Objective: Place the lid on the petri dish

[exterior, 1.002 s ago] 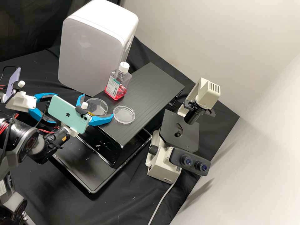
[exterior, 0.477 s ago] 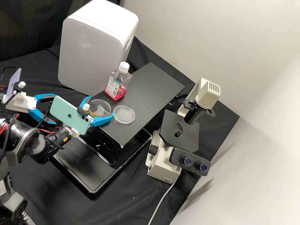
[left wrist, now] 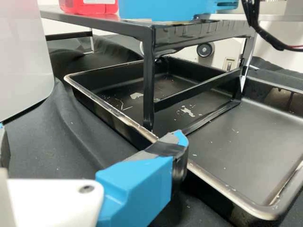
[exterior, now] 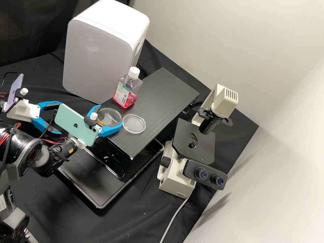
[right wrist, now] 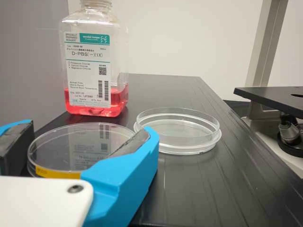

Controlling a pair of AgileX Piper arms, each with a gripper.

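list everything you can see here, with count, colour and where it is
lid: one, clear with a yellow strip, on the shelf between the right jaws
petri dish: one, clear, uncovered, on the shelf beside the lid
flask: one, clear with red liquid, upright on the shelf behind the lid
shelf: one, black, raised over the tray
tray: one, black, on the cloth under the shelf
box: one, white, behind the shelf
microscope: one, white and black, beside the shelf
cloth: one, black, over the bench
mint phone: one, on the right wrist
lilac phone: one, on the left wrist
right jaws: one pair, blue, closed on the lid
left jaws: one pair, blue, open, low beside the tray
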